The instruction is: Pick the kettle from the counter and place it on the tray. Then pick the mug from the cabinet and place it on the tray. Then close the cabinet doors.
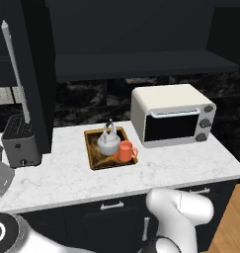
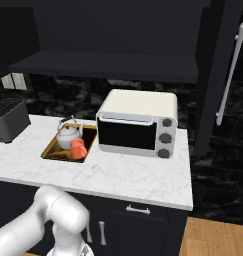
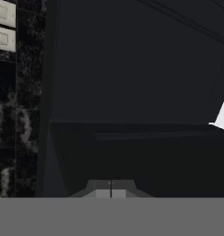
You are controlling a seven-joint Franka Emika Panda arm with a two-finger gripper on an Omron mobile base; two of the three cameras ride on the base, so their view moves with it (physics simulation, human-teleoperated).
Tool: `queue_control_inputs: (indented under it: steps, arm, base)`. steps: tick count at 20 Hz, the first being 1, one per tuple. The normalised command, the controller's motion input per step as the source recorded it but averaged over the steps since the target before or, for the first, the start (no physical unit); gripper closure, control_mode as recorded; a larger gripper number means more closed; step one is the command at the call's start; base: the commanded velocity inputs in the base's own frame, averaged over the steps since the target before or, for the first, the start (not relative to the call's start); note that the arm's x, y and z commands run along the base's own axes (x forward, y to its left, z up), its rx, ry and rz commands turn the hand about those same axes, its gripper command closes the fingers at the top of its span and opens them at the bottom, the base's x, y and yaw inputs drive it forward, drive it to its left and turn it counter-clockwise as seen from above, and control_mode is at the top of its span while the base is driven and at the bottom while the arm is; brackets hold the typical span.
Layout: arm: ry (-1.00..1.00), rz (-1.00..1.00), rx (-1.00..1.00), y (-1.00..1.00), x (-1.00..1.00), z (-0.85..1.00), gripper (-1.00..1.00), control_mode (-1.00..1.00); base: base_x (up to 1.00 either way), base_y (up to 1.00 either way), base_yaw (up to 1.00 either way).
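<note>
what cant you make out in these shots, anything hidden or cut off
- Mug handle: in the right base view the mug is turned at an angle that makes it hard to make out.
- Tray picture: largely covered by the kettle and mug in both base views.
- Cabinet doors: the left door and right door stand open, both cut off by the top edge.
- Toaster: cut by the left edge of the right base view.

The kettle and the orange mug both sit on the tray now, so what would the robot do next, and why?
Probably swing a cabinet door shut. The kettle and mug already rest in the tray, while the doors stand open either side, the other at the right. The shut claw faces the dark cabinet.
</note>
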Motion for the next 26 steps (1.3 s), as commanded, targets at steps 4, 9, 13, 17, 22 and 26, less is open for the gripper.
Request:
queue_control_inputs:
  steps: [4, 9, 13, 17, 22, 26]
  arm:
    - [0.08, -0.01, 0.00, 0.11, 1.00, -0.01, 1.00, -1.00]
    - [0.10, -0.01, 0.00, -0.20, 0.76, 0.03, 1.00, -1.00]
    - [0.00, 0.00, 0.00, -0.80, -0.04, 0.31, 1.00, -1.00]
    - [0.00, 0.00, 0.00, -0.99, -0.01, 0.26, 1.00, -1.00]
    - [0.00, 0.00, 0.00, -1.00, 0.11, 0.13, 1.00, -1.00]
    - [-0.03, 0.00, 0.00, -1.00, 0.11, 0.24, 1.00, -1.00]
  base:
    - [0.00, 0.00, 0.00]
    - [0.00, 0.00, 0.00]
    - [0.00, 0.00, 0.00]
    - [0.00, 0.00, 0.00]
    - [0.00, 0.00, 0.00]
    - [0.00, 0.00, 0.00]
